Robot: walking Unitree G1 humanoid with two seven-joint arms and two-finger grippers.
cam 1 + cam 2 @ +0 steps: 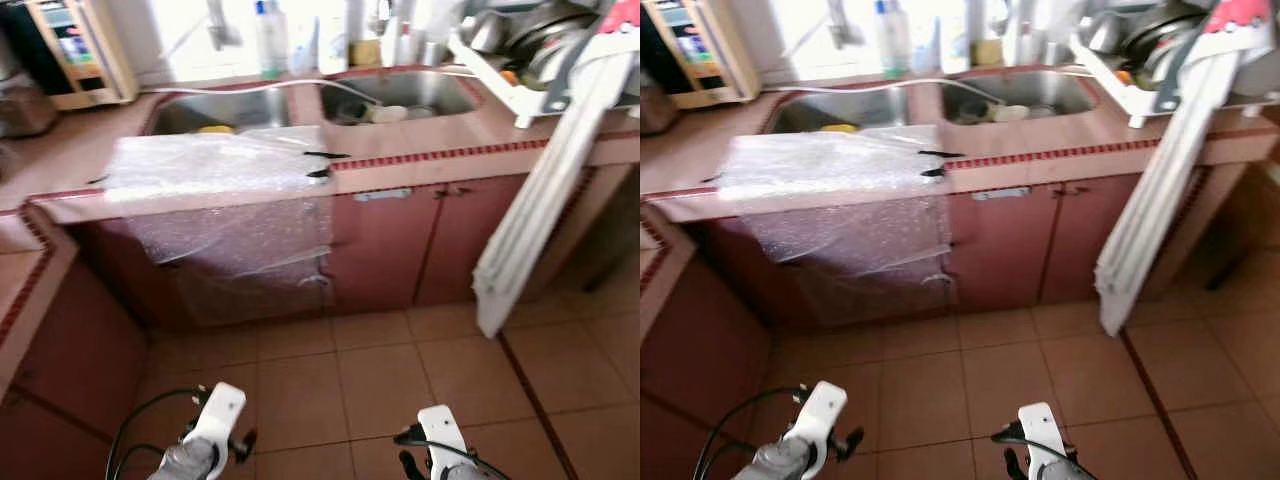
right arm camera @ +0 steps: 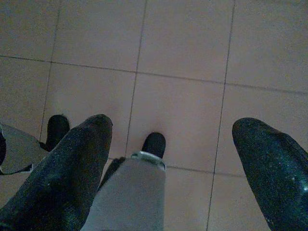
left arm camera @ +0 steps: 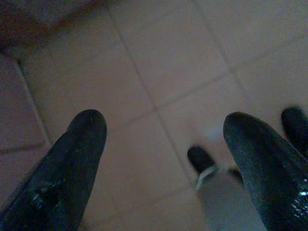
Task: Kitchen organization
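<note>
The left arm is moving, the right hangs nearly still, left gripper (image 3: 163, 159) and right gripper (image 2: 178, 163) spread wide, empty; the sink (image 1: 400, 95) (dishes inside) waits far ahead.

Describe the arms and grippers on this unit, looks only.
Both arms end in silver-grey wrist sections with white plastic housings. The left gripper has two long, rounded black fingers, glossy and a bit scuffed. The right gripper has matching black fingers. A black cable loops off the left arm, and thinner black wiring runs by the right housing.
</note>
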